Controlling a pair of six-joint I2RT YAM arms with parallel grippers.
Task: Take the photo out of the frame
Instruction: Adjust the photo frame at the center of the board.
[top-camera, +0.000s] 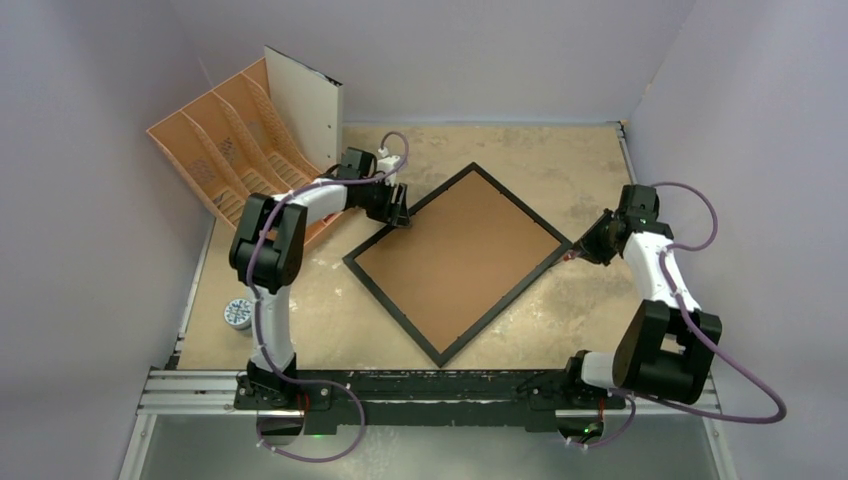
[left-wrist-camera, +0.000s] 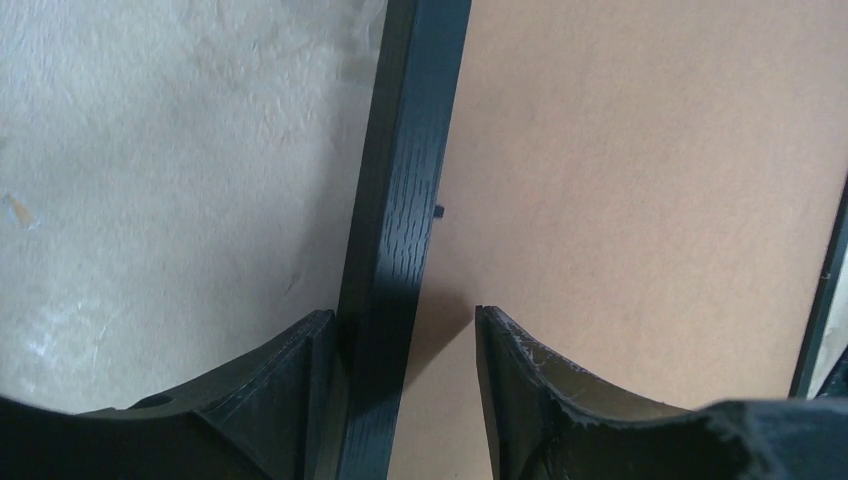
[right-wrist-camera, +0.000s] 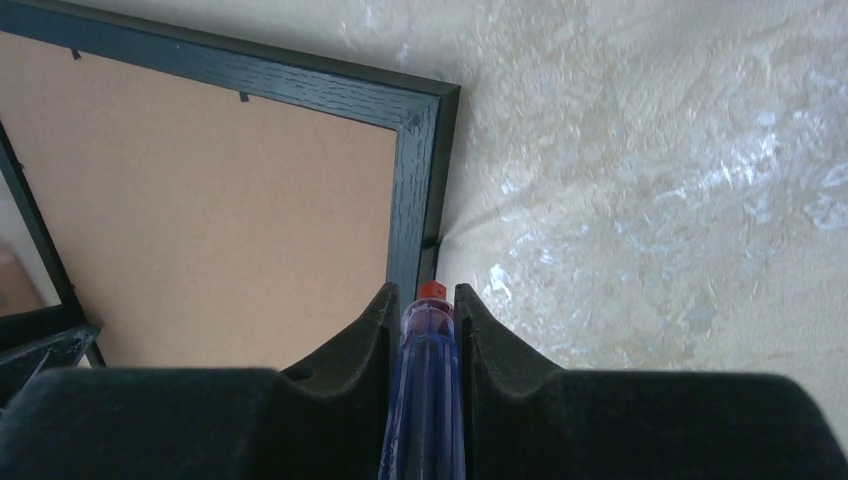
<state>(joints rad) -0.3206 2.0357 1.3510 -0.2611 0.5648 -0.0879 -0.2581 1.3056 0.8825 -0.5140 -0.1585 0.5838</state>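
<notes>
The frame (top-camera: 392, 313) lies face down on the table, turned like a diamond, with its brown backing board (top-camera: 460, 260) facing up. The photo is hidden beneath it. My left gripper (top-camera: 400, 215) is at the frame's upper left side. In the left wrist view it (left-wrist-camera: 402, 312) is open and straddles the black rail (left-wrist-camera: 405, 180): one finger is against the rail's outer side, the other over the board (left-wrist-camera: 640, 180). My right gripper (top-camera: 578, 252) is at the frame's right corner. In the right wrist view it (right-wrist-camera: 428, 290) is shut on a blue tool with a red tip (right-wrist-camera: 425, 380), beside the rail (right-wrist-camera: 410, 190).
An orange file organiser (top-camera: 225, 150) stands at the back left with a white sheet (top-camera: 305, 105) leaning in it. A small round tin (top-camera: 237, 314) sits near the left arm's base. Walls close in on both sides and at the back.
</notes>
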